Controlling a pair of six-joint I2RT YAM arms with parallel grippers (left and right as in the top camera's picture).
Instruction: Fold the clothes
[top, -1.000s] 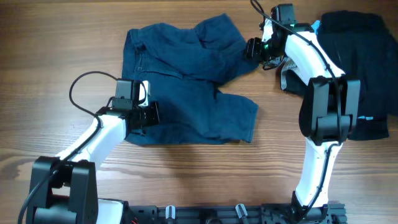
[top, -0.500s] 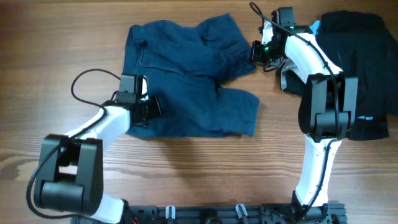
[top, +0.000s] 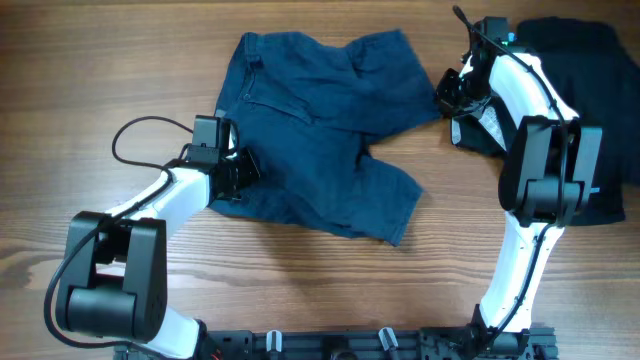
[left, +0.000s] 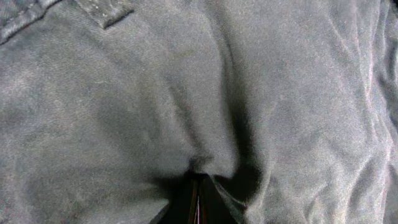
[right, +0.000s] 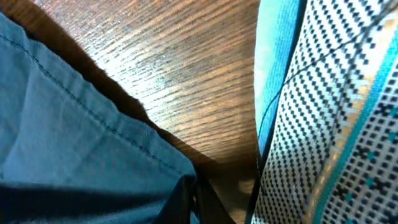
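Grips the shorts (top: 320, 130) with left claw (top: 242, 170) and right claw (top: 446, 97) both clamped on cloth, yet risks the shallow right-hand pinch slipping free if stretched too hard.

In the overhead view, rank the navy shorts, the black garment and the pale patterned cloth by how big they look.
1. navy shorts, largest
2. black garment, partly hidden behind the right arm
3. pale patterned cloth, only a small strip showing
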